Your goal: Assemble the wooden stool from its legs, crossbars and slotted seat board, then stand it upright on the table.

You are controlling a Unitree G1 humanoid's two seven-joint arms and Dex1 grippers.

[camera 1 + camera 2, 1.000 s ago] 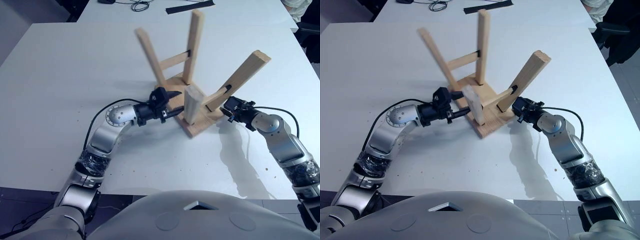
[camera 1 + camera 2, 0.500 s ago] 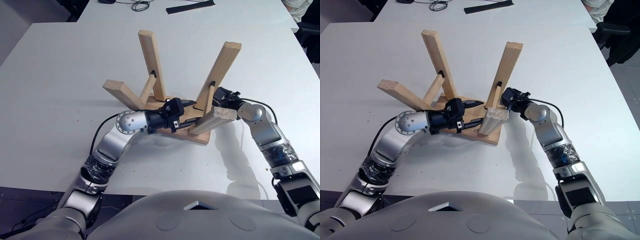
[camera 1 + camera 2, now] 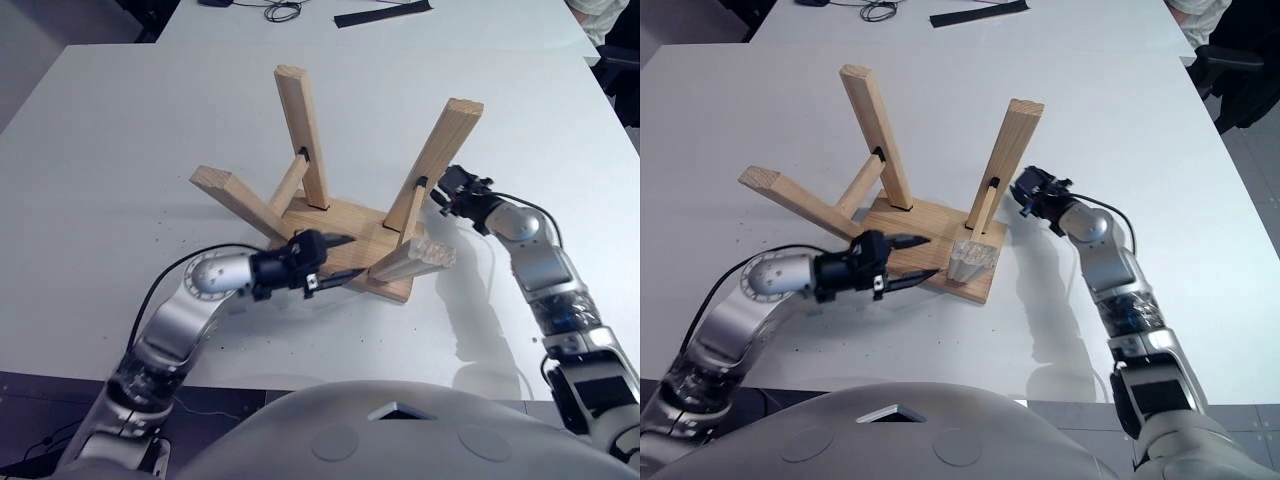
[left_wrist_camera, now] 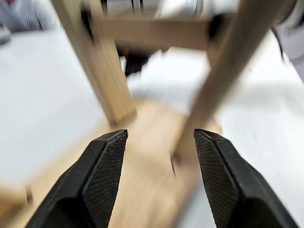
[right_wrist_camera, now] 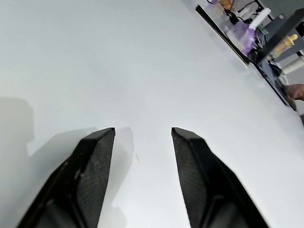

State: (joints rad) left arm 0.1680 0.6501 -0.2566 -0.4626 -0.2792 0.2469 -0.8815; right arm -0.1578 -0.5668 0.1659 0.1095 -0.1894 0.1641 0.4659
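Both my pincers, left (image 3: 343,258) and right (image 3: 443,192), have let go and now stand spread. The stool (image 3: 345,215) between them rests inverted, so I judge flipping remains.

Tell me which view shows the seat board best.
The right eye view: nearly the whole seat board shows from above. The left eye view gives much the same. The left wrist view catches a blurred close-up patch; the right wrist view faces the table.

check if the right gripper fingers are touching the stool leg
Apart. The right wrist view shows the right gripper open, with only bare table around its fingers and no wood against them; the stool leg stands beside it.
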